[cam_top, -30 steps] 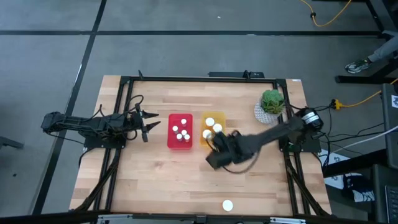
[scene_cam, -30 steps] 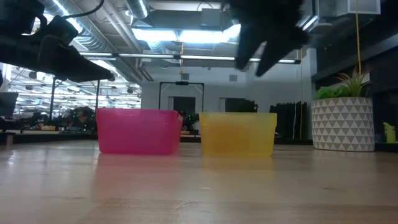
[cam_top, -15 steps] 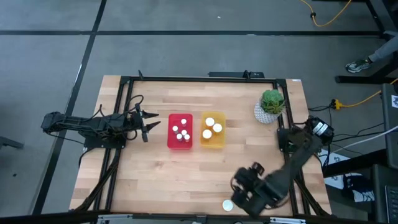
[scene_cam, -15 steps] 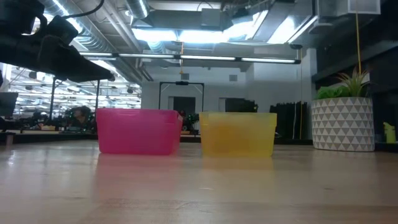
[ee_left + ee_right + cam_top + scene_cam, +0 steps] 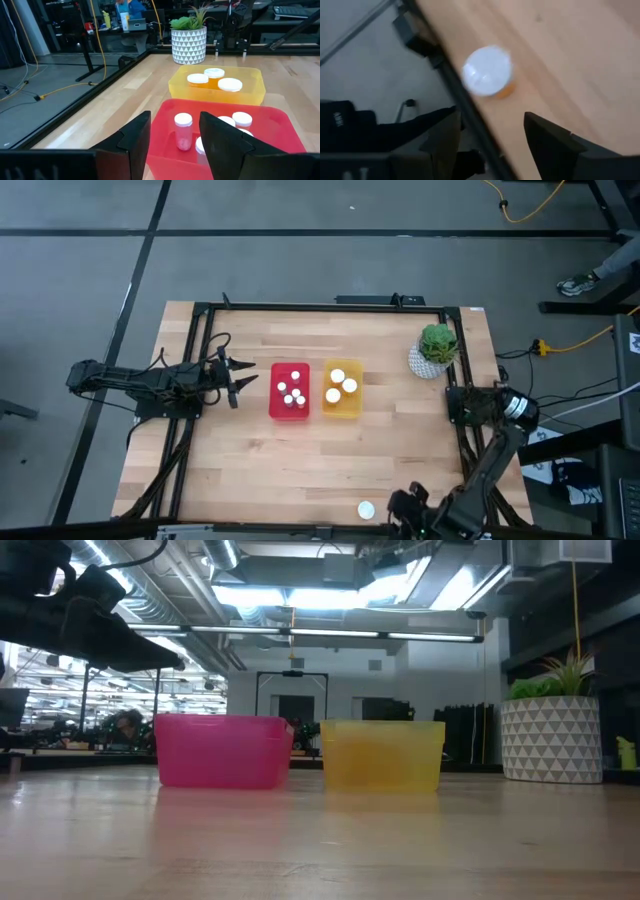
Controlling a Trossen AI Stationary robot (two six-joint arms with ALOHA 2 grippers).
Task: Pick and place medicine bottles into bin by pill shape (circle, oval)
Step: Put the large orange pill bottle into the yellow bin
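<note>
While the bench [image 5: 250,470] carries the yellow bin [image 5: 341,389], I judge the last pickup in hand: my right tool [image 5: 490,137], released, hangs near the lone bottle [image 5: 366,509] at the bench's near edge. Next: descend, close.

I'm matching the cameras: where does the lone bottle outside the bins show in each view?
High view: lone bottle at the table's near edge, beside the right gripper.
Low view: not visible.
Left wrist view: not visible.
Right wrist view: lone bottle centred ahead of the open fingers.
Shared landmark: table edge.
</note>
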